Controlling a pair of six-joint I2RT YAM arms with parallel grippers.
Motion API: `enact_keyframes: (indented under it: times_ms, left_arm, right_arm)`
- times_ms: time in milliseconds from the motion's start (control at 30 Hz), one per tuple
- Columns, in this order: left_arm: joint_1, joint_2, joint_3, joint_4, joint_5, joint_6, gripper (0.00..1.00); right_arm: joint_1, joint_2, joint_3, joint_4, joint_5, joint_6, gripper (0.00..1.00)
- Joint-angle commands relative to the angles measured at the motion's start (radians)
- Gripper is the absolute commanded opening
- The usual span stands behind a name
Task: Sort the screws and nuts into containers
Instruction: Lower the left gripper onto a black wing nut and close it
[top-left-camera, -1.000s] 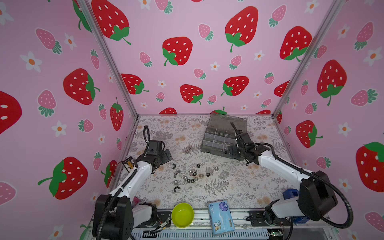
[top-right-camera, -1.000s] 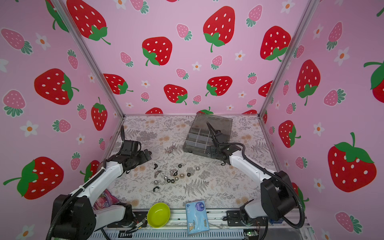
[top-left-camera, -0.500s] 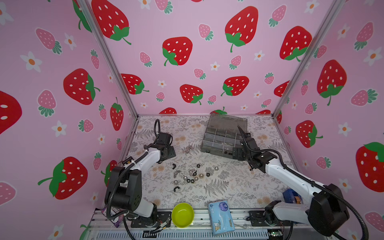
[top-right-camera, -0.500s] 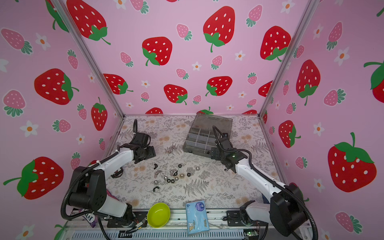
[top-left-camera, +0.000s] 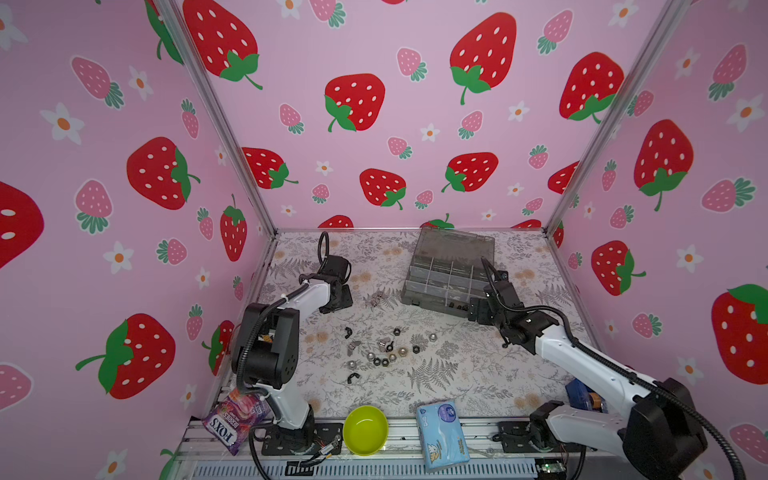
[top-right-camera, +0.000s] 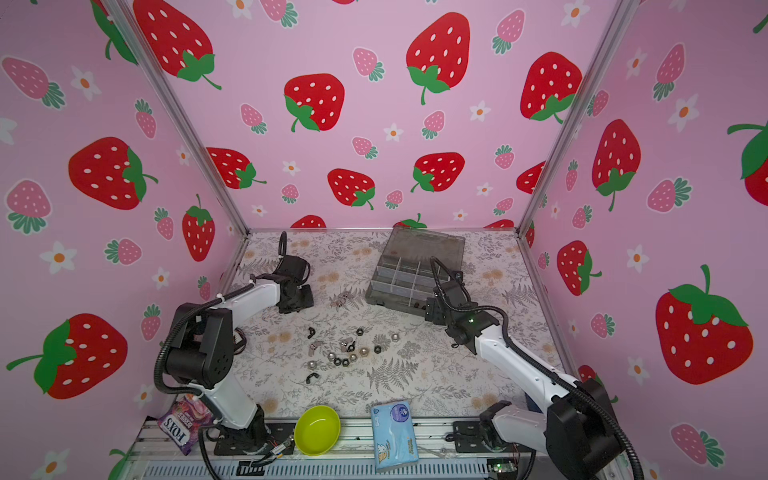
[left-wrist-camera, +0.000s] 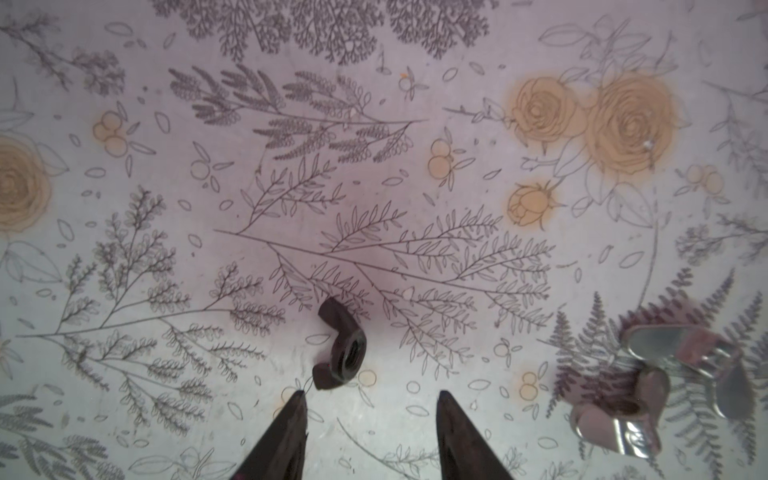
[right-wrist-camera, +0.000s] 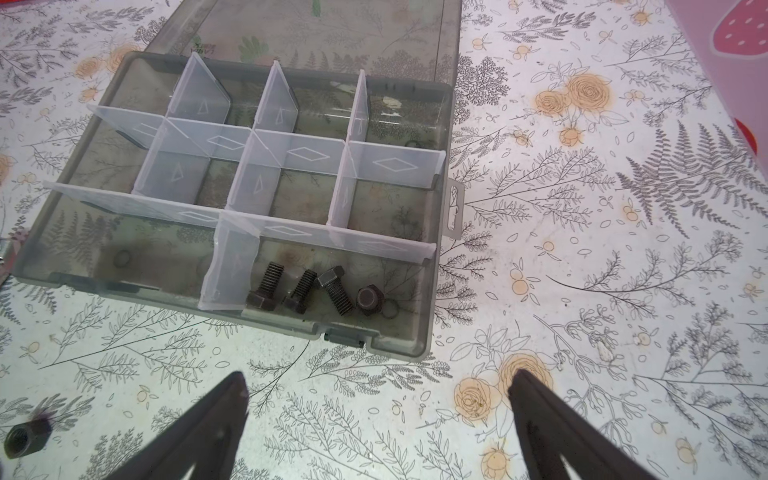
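Both pincers apart, nothing held.
The left pincer (left-wrist-camera: 370, 395) stands partly apart over the desk (top-left-camera: 457, 374). A black wing nut (left-wrist-camera: 338, 345) lies just beyond the fingertips, in line with the gap between them, with silver wing nuts (left-wrist-camera: 665, 382) nearby. The right pincer (right-wrist-camera: 378, 374) gapes wide before the box (right-wrist-camera: 166, 301), whose near corner compartment holds black screws (right-wrist-camera: 305, 289). Loose nuts (top-left-camera: 384, 353) lie mid-desk.

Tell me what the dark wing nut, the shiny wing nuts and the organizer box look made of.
Dark wing nut: probably metal, matte black finish, no glare.
Shiny wing nuts: likely plated metal, mirror-like reflections.
Organizer box: smoky translucent plastic; floral mat shows through.
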Motion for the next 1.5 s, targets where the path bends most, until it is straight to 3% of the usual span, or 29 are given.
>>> enact_keyframes:
  times_ms: [0,200,867,1300,1467]
  left_arm:
    - [0.012,0.041,0.06,-0.032,-0.003,0.023,0.5]
    - [0.027,0.091,0.097,-0.038,0.017,0.031,0.43]
    - [0.048,0.112,0.065,-0.025,0.055,0.022,0.2]
    - [0.049,0.103,0.016,0.006,0.081,-0.002,0.22]
    - [0.046,0.117,0.021,0.005,0.089,-0.005,0.12]
  right_arm:
    - [-0.005,0.018,0.008,-0.028,0.021,-0.032,1.0]
    - [-0.007,-0.015,-0.002,0.02,-0.055,-0.075,1.0]
    - [-0.007,0.007,0.032,-0.01,-0.016,-0.057,1.0]
    - [-0.007,0.004,0.037,-0.036,0.003,-0.05,1.0]
    - [-0.007,0.004,0.042,-0.045,0.015,-0.047,1.0]
